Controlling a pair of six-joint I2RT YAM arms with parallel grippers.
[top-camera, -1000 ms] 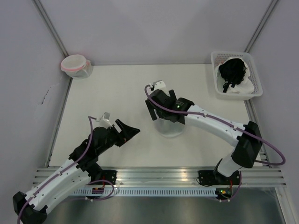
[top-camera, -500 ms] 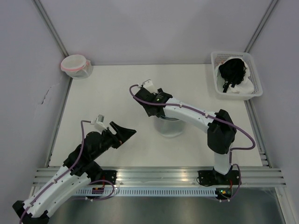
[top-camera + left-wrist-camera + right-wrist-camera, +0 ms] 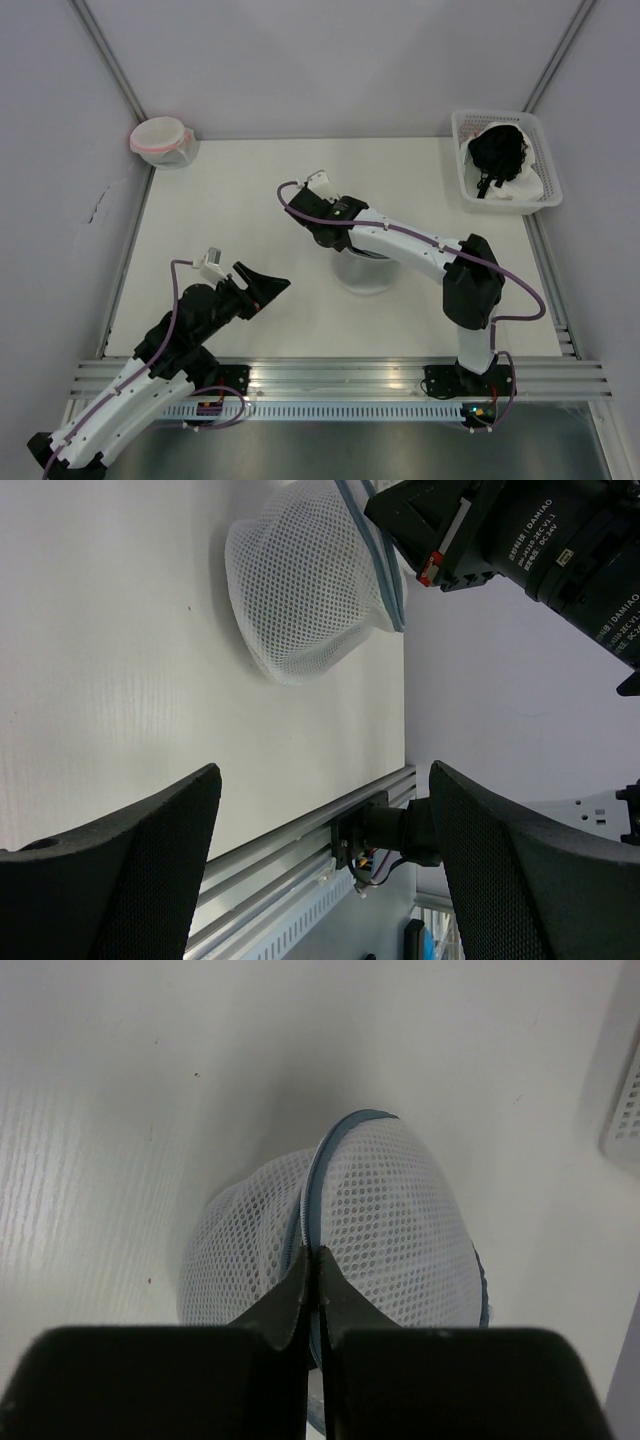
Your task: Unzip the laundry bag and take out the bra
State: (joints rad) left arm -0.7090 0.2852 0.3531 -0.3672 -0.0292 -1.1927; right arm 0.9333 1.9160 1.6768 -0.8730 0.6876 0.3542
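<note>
Unseen overhead — right claw (image 3: 318, 1258) pinches laundry bag (image 3: 385, 1220).

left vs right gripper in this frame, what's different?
The left gripper stands wide open and empty; the right gripper is shut, fingertips pinched on the blue rim of the laundry bag. The left gripper is apart from the bag, over the table; the right gripper is directly over it. Both are black two-finger grippers.

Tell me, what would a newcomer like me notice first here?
Mid-table, the right pincer is pinched shut on the blue rim of the white mesh laundry bag, tenting it up. The left pincer hangs open nearby, and the black bra lies in the white basket at the far right corner.
</note>
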